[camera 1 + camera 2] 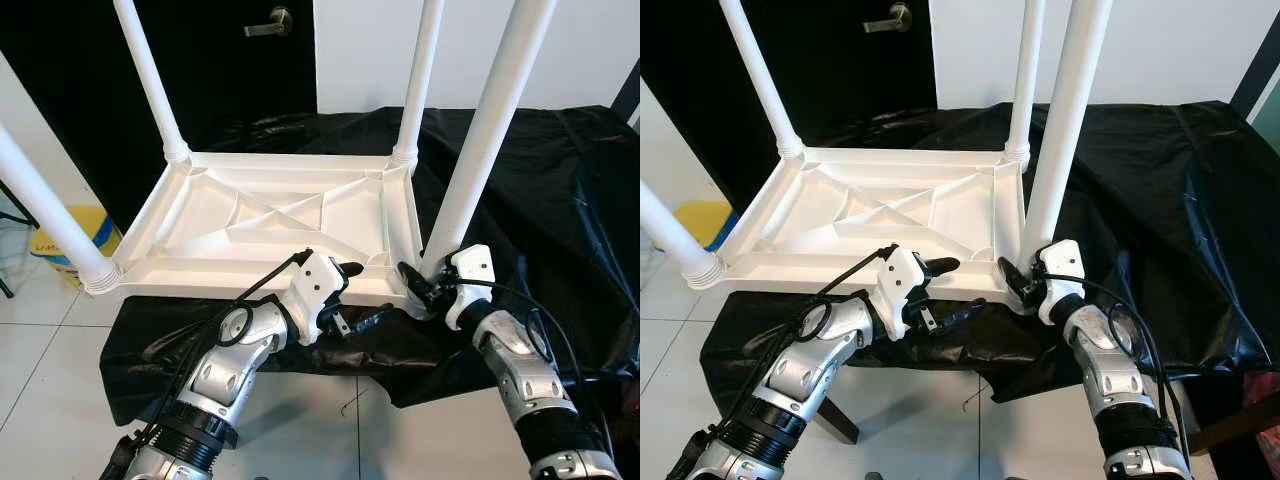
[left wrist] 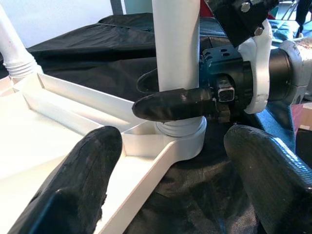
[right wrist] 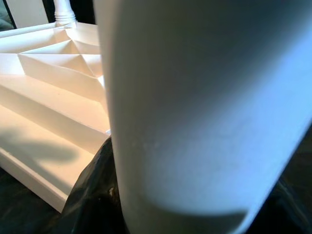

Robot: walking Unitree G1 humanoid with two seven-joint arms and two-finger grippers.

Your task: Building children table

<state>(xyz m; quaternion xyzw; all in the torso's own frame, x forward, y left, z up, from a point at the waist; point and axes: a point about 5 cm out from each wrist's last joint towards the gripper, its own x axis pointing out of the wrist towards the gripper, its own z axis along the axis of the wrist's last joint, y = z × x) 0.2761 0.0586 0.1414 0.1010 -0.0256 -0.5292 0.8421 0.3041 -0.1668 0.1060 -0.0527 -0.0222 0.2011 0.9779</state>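
A white plastic children's table lies upside down on a black cloth, its four legs pointing up. My right gripper is shut around the base of the near right leg, just above its socket at the table's corner. In the left wrist view one black finger of that gripper wraps the leg. My left gripper is open at the table's near rim, left of that corner. One of its fingers is over the tabletop's underside and the other is over the cloth. The leg looms very close in the right wrist view.
The black cloth covers the support and hangs over its front edge. A dark door with a lever handle stands behind. A yellow bucket sits on the tiled floor at the left. The other three legs rise at the far and left corners.
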